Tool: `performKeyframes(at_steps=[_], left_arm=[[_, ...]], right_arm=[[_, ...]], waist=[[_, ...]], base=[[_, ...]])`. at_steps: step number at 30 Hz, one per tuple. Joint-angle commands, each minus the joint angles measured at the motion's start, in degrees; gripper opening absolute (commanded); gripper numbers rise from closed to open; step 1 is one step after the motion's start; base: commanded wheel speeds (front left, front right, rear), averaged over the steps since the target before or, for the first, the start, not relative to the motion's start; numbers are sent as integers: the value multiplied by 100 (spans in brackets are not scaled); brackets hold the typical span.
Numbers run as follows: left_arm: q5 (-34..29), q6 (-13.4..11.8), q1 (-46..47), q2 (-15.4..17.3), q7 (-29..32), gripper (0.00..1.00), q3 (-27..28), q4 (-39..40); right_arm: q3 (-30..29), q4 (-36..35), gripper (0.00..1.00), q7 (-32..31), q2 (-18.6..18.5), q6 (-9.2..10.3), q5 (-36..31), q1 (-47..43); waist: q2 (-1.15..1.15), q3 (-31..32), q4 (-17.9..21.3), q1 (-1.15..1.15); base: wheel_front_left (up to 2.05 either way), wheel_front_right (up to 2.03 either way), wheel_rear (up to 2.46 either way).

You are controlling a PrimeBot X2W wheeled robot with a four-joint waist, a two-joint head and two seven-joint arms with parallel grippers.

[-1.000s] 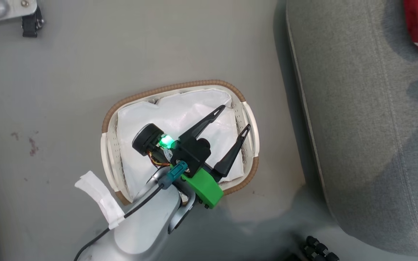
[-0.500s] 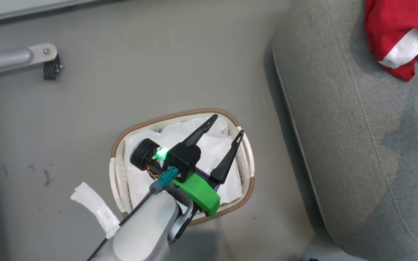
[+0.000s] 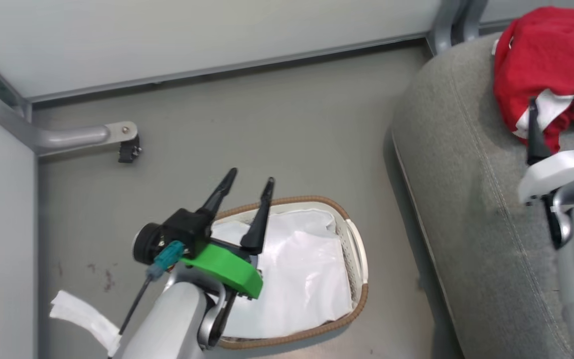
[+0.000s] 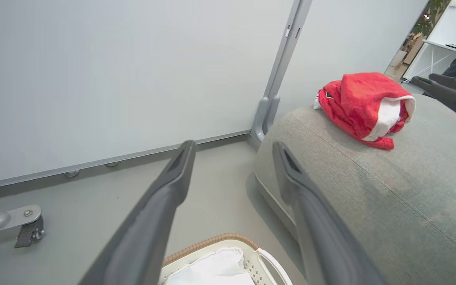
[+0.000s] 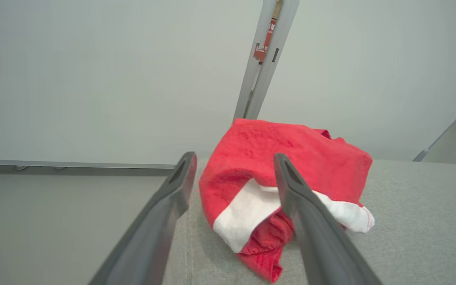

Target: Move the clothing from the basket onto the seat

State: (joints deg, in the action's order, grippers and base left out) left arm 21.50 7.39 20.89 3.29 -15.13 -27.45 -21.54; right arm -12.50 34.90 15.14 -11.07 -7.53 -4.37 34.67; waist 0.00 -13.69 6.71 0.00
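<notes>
The left pincer point(image 3: 250, 176), fingers spread and empty, hovers over the left side of a white laundry basket point(image 3: 354, 239) on the grey floor point(image 3: 267, 114), its white liner point(image 3: 302, 274) showing inside. Beyond, on the grey sofa seat point(image 3: 466, 189), lies a heap of red clothing point(image 3: 531, 50) with a white panel. The right pincer point(image 3: 554, 99) hangs just before it, fingers apart, gripping nothing.

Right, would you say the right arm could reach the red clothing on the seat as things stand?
Probably yes: the right end effector is open and points straight at the clothing lying on the seat, with nothing visible between them.
</notes>
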Motion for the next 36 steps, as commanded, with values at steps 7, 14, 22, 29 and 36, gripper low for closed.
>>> performKeyframes(at_steps=[7,14,22,29,36], left_arm=[[-110,1,-480,-26,-2,100,889,218],[-205,5,-942,-37,-2,100,1488,231],[-111,1,-1399,-40,-2,100,1760,139],[-64,-21,-1673,-39,-2,100,1773,143],[-35,-56,-1815,-38,-2,100,1743,195]], right_arm=[[358,-37,100,2,547,8,404,-263],[416,-345,100,2,800,8,854,-894],[808,-773,100,2,805,8,1546,-1733],[1002,-1168,100,2,806,8,1824,-2317],[1033,-1303,100,2,808,8,1928,-2687]], waist=[[0,545,-590,0],[0,835,-846,0],[0,1100,-972,0],[0,1263,-953,0],[0,1308,-939,0]], base=[[0,0,0],[0,0,0],[0,0,0],[0,0,0],[0,0,0]])
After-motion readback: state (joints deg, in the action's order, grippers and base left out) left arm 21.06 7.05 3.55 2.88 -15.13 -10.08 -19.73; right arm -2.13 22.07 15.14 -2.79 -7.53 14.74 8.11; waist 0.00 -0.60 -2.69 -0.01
